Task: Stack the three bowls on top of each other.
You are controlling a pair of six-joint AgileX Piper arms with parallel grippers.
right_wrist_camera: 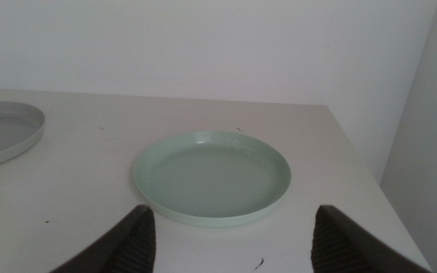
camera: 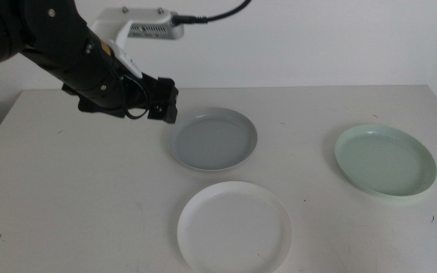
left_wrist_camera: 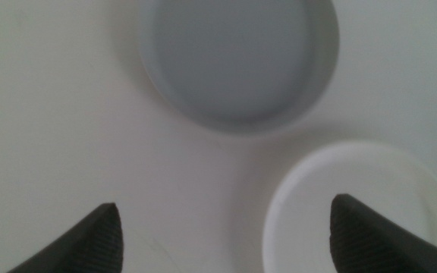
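Nearest on the tabletop [camera: 67,197] lies the white bowl [camera: 234,226], empty; beyond it the grey-blue bowl [camera: 212,139], the mint bowl [camera: 385,160] well right. All sit apart. The left gripper [camera: 165,102] hovers beside the grey-blue rim, jaws apart. The right gripper [right_wrist_camera: 230,235], jaws apart, faces the mint bowl.

The three bowls look like smooth plastic. The pale mint green bowl [right_wrist_camera: 212,179] has a soft sheen, its rim catching light. The grey-blue bowl [camera: 212,138] looks satin, with a faint gloss along its wall. The white bowl [camera: 234,226] reads matt and even. The table [camera: 67,189] is a smooth, matt off-white surface with small dark specks. The left gripper [left_wrist_camera: 226,235] has dark jaws with finely ribbed, matt faces.
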